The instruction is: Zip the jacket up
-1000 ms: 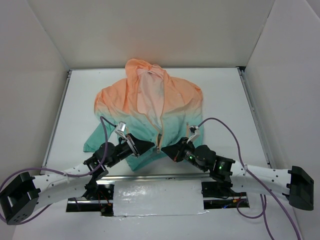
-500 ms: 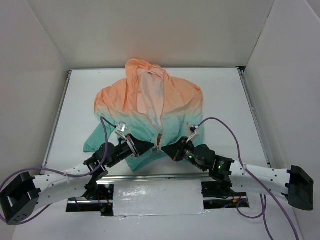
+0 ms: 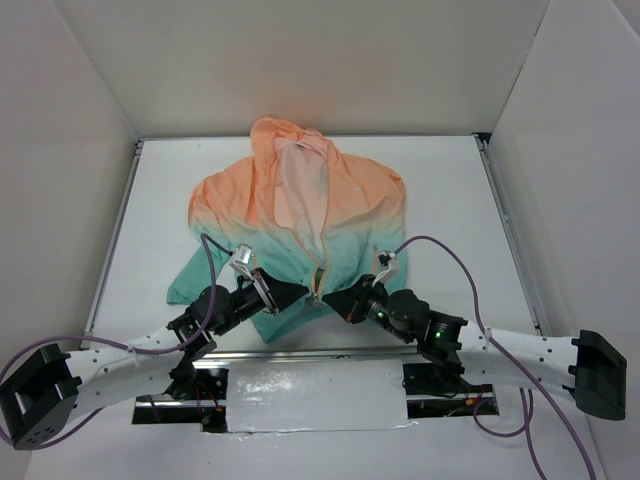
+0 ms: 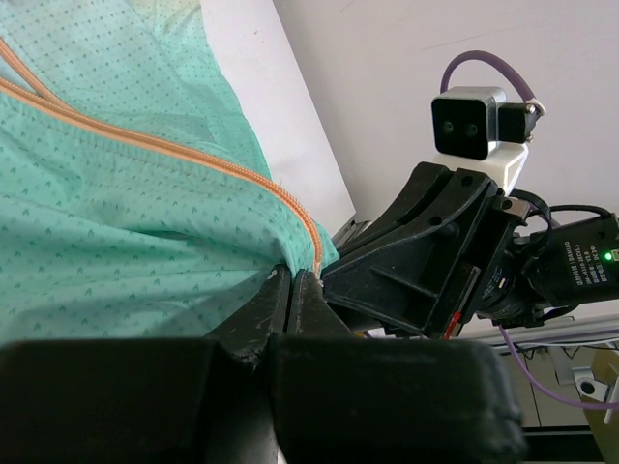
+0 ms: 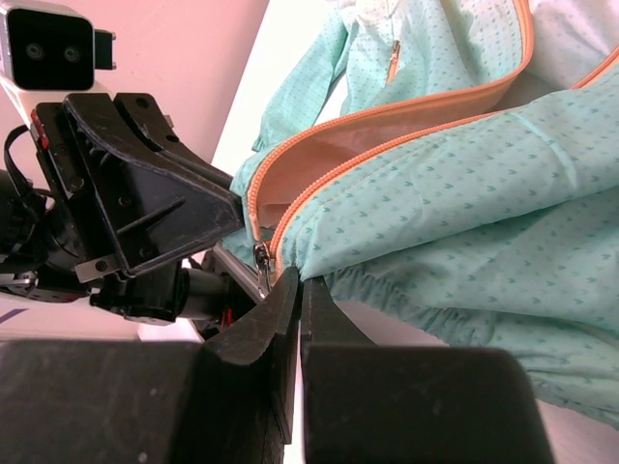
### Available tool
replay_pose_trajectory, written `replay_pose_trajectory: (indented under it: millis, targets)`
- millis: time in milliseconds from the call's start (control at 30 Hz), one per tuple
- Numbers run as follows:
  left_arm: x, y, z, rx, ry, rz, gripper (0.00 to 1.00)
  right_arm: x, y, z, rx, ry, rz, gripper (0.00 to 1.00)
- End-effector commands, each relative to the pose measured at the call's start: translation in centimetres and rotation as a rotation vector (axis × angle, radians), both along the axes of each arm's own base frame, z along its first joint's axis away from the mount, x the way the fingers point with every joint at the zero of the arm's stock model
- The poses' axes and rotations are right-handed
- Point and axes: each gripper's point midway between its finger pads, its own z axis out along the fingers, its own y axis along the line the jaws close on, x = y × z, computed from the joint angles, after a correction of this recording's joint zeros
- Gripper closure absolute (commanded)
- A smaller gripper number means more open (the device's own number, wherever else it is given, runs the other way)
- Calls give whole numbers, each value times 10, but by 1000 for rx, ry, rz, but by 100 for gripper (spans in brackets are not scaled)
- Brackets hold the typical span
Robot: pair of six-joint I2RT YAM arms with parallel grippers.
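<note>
Top external | jacket (image 3: 300, 220) spread flat | left tool (image 3: 303, 291) and right tool (image 3: 335, 298) each clamped on its near hem (image 5: 416, 300)

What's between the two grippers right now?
The hem of the jacket, with the bottom end of its orange zipper; top and right wrist views show it.

Hem of jacket (image 3: 300, 220) hidden behind left gripper (image 3: 304, 291) and right gripper (image 3: 331, 297), hood (image 3: 285, 135) cropped from wrist views

I see bright, even overhead light, only soft shadows on the white bench (image 3: 450, 200), top view sharp throughout, while wrist views blur the near bodies of the left hand (image 4: 290, 290) and right hand (image 5: 295, 290).
</note>
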Motion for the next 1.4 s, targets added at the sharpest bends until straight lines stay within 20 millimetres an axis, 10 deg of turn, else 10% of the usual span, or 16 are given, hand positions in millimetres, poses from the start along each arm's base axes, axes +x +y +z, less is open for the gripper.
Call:
replay_pose_trajectory:
  millis: [0, 1367]
  targets:
    - [0, -1, 23, -72, -39, 3, 100, 5, 1, 14, 48, -36, -20, 100]
    - [6, 1, 34, -60, -49, 37, 100, 3, 5, 15, 35, -72, 22, 100]
